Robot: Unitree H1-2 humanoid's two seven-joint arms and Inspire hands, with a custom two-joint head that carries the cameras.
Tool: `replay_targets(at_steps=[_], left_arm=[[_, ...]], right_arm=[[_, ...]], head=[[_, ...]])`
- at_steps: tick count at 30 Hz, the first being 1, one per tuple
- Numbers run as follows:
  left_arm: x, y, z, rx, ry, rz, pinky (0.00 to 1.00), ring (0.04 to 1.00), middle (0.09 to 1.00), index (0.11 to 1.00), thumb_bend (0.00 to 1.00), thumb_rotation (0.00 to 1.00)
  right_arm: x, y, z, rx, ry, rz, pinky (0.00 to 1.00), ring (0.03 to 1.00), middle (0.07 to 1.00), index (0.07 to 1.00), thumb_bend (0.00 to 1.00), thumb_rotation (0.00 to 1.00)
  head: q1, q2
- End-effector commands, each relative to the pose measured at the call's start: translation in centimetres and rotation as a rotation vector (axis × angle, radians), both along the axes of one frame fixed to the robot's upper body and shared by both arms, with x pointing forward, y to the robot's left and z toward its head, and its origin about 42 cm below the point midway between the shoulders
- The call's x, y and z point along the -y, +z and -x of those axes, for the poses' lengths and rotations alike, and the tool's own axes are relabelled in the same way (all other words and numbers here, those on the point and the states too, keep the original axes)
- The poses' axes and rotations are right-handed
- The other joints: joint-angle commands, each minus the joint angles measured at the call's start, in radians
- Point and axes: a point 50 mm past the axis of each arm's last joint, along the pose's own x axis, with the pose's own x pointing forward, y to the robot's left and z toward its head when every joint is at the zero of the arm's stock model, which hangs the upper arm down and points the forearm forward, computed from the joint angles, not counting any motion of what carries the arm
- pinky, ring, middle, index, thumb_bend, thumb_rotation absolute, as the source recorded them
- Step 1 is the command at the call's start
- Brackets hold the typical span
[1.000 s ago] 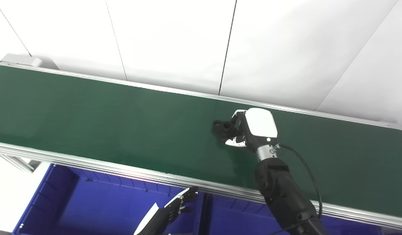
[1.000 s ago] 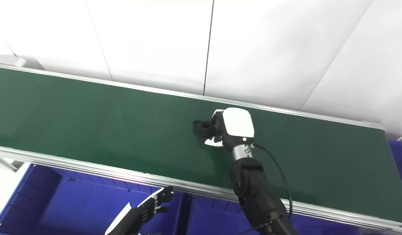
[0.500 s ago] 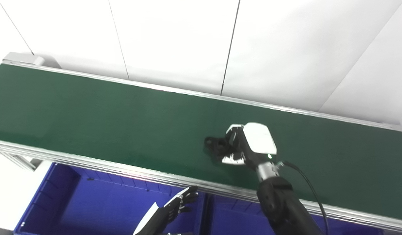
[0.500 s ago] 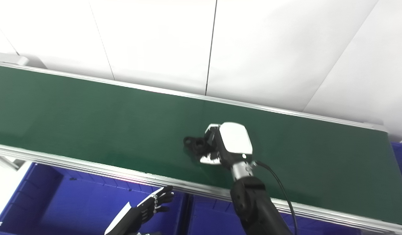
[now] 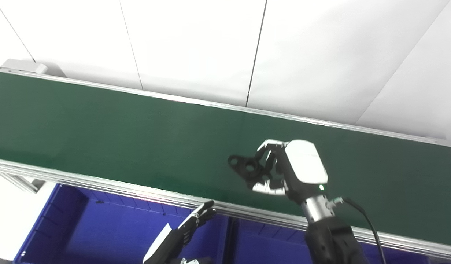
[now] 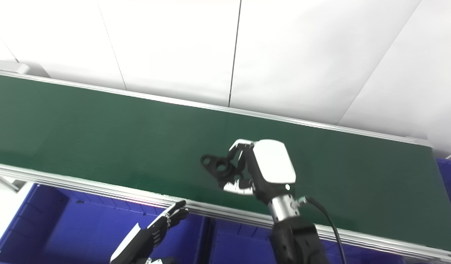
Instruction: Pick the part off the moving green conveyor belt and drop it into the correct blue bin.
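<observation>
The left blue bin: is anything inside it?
The left blue bin shows only bare blue floor, with the left hand above it. The belt and that arm hide part of it.

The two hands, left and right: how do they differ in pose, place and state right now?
The right hand is over the green conveyor belt, fingers curled around the black plastic part with round holes; the left hand holds nothing. The left hand's fingers are stretched out straight, low in front of the belt's near rail, above the blue plastic bin. The right hand shows a white back shell; the left shows mostly black fingers. Both come in from the bottom edge.
</observation>
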Motion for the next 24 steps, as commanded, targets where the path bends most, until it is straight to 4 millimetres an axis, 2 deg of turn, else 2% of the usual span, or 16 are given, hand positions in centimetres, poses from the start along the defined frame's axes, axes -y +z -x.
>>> replay_targets(at_steps=[1, 4, 5, 6, 7, 8, 9, 10, 11, 12, 13, 14, 15, 17, 20, 24], left_arm=[[-0.3, 0.9, 0.2, 0.016, 0.0, 0.03, 0.98, 0.933, 0.933, 0.978, 0.81, 0.63], [-0.7, 1.7, 0.2, 0.01, 0.005, 0.051, 1.0, 0.954, 0.954, 0.994, 0.81, 0.63], [-0.8, 1.8, 0.3, 0.011, 0.008, 0.061, 1.0, 0.959, 0.959, 0.997, 0.8, 0.64], [-0.9, 2.1, 0.3, 0.013, 0.007, 0.067, 1.0, 0.966, 0.963, 0.999, 0.79, 0.64], [-1.1, 2.3, 0.3, 0.016, 0.004, 0.071, 1.0, 0.972, 0.97, 1.0, 0.78, 0.65], [-1.2, 2.6, 0.3, 0.017, 0.003, 0.073, 1.0, 0.99, 0.981, 1.0, 0.77, 0.68], [-1.3, 2.9, 0.3, 0.02, -0.001, 0.069, 1.0, 0.996, 0.988, 1.0, 0.77, 0.7], [-1.4, 3.2, 0.3, 0.021, -0.001, 0.069, 1.0, 0.998, 0.991, 1.0, 0.77, 0.71], [-1.5, 3.5, 0.3, 0.018, 0.0, 0.071, 1.0, 0.999, 0.994, 1.0, 0.77, 0.72], [-1.7, 3.9, 0.3, 0.02, 0.001, 0.068, 1.0, 1.0, 0.994, 1.0, 0.77, 0.73], [-1.8, 4.1, 0.2, 0.022, 0.002, 0.066, 1.0, 1.0, 0.993, 1.0, 0.76, 0.74], [-2.0, 4.5, 0.2, 0.023, 0.002, 0.064, 1.0, 1.0, 0.992, 1.0, 0.74, 0.76], [-2.1, 4.7, 0.2, 0.023, 0.003, 0.063, 1.0, 1.0, 0.993, 1.0, 0.74, 0.77], [-2.5, 5.1, 0.2, 0.023, -0.006, 0.06, 1.0, 1.0, 0.994, 1.0, 0.73, 0.78], [-3.1, 5.8, -0.1, 0.022, -0.023, 0.036, 1.0, 1.0, 0.994, 1.0, 0.72, 0.8], [-3.5, 6.1, -0.3, 0.022, -0.025, 0.041, 1.0, 1.0, 0.991, 1.0, 0.71, 0.76]], right_arm=[[0.0, 1.8, 0.8, 0.031, -0.014, -0.011, 0.19, 0.26, 0.373, 0.489, 0.5, 0.14], [0.1, 2.6, 2.8, 0.003, -0.005, -0.002, 0.19, 0.263, 0.364, 0.488, 0.5, 0.14], [0.3, 2.7, 3.5, -0.014, -0.007, 0.0, 0.19, 0.259, 0.359, 0.488, 0.5, 0.14], [0.4, 2.9, 4.2, -0.029, -0.009, 0.0, 0.18, 0.252, 0.353, 0.488, 0.5, 0.14], [0.6, 2.9, 4.9, -0.043, -0.015, 0.0, 0.18, 0.246, 0.347, 0.487, 0.5, 0.14], [0.8, 3.0, 5.5, -0.055, -0.023, 0.0, 0.17, 0.242, 0.344, 0.487, 0.5, 0.14], [1.1, 3.0, 6.0, -0.068, -0.032, 0.0, 0.17, 0.241, 0.343, 0.487, 0.5, 0.13], [1.3, 3.1, 6.5, -0.079, -0.042, -0.002, 0.18, 0.244, 0.346, 0.487, 0.5, 0.13], [1.5, 3.2, 6.9, -0.089, -0.053, -0.003, 0.18, 0.25, 0.351, 0.487, 0.5, 0.13], [1.7, 3.2, 7.4, -0.101, -0.064, 0.0, 0.19, 0.256, 0.358, 0.487, 0.51, 0.13], [1.8, 3.1, 7.9, -0.116, -0.075, 0.01, 0.19, 0.254, 0.356, 0.487, 0.5, 0.13], [1.9, 3.1, 8.3, -0.127, -0.081, 0.02, 0.18, 0.25, 0.351, 0.487, 0.5, 0.14], [1.9, 3.2, 8.6, -0.133, -0.085, 0.026, 0.18, 0.246, 0.346, 0.487, 0.51, 0.14], [2.2, 2.5, 9.2, -0.171, -0.099, 0.043, 0.18, 0.245, 0.347, 0.487, 0.51, 0.13], [2.6, 0.9, 9.8, -0.23, -0.123, 0.1, 0.22, 0.293, 0.395, 0.488, 0.5, 0.14], [2.7, -0.3, 9.8, -0.289, -0.138, 0.176, 0.24, 0.318, 0.422, 0.489, 0.5, 0.14]], head=[[-0.028, 0.022], [-0.078, 0.064], [-0.078, 0.064], [-0.099, 0.091], [-0.102, 0.094], [-0.117, 0.121], [-0.117, 0.121], [-0.131, 0.152], [-0.133, 0.157], [-0.146, 0.182], [-0.148, 0.186], [-0.167, 0.208], [-0.167, 0.208], [-0.183, 0.221], [-0.2, 0.243], [-0.199, 0.261]])
